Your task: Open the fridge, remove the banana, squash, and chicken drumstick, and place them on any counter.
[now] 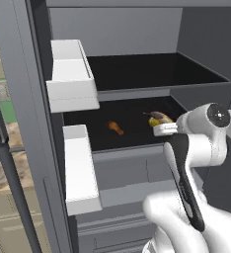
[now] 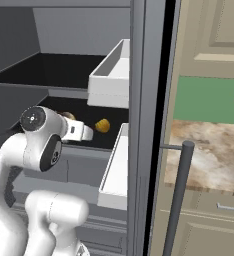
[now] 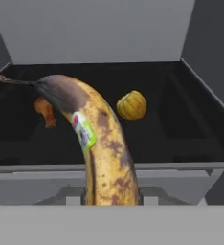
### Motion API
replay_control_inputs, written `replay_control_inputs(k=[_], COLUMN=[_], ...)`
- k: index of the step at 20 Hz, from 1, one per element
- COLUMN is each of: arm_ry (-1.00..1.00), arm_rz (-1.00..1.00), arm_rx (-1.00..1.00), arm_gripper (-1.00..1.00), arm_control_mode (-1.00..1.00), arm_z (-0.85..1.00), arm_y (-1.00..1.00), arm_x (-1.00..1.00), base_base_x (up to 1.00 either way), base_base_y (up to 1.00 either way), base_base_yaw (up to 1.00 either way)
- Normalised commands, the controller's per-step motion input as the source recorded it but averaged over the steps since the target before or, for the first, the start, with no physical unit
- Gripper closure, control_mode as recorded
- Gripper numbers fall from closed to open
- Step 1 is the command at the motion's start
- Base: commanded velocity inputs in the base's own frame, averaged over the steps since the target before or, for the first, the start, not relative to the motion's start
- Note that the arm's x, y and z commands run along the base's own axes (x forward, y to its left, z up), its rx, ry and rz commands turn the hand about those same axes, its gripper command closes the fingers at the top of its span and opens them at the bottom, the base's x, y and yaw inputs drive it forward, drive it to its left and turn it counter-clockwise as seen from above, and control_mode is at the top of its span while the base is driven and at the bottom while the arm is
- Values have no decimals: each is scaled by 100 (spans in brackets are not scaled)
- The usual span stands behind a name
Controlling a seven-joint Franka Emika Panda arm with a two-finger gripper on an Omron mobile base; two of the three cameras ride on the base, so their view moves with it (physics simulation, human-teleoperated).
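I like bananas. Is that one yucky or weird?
A little. The banana, held in the gripper, has brown blotches and a dark stem end. The squash and chicken drumstick look normal.

A green wall strip is showing at the right of the right base view, beneath a beige panelled upper cabinet; beige lower cabinet fronts are sitting at lower right
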Motion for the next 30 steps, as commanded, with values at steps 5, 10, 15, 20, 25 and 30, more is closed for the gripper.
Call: replay_control_inputs(k=[5, 10, 15, 20, 25, 30], arm_ry=[30, 11, 0, 0, 0, 0], arm_rz=[-1, -2, 0, 0, 0, 0], arm_rx=[0, -1, -1, 0, 0, 0], arm_gripper=[100, 100, 100, 100, 100, 100], arm_control_mode=[-100, -100, -100, -100, -100, 100], arm_z=[88, 49, -1, -2, 0, 0], arm_y=[-29, -1, 7, 1, 0, 0], arm_x=[-84, -54, -4, 0, 0, -6], base_base_x=[0, 0, 0, 0, 0, -67], base_base_y=[0, 0, 0, 0, 0, -1], base_base_yaw=[0, 0, 0, 0, 0, 0])
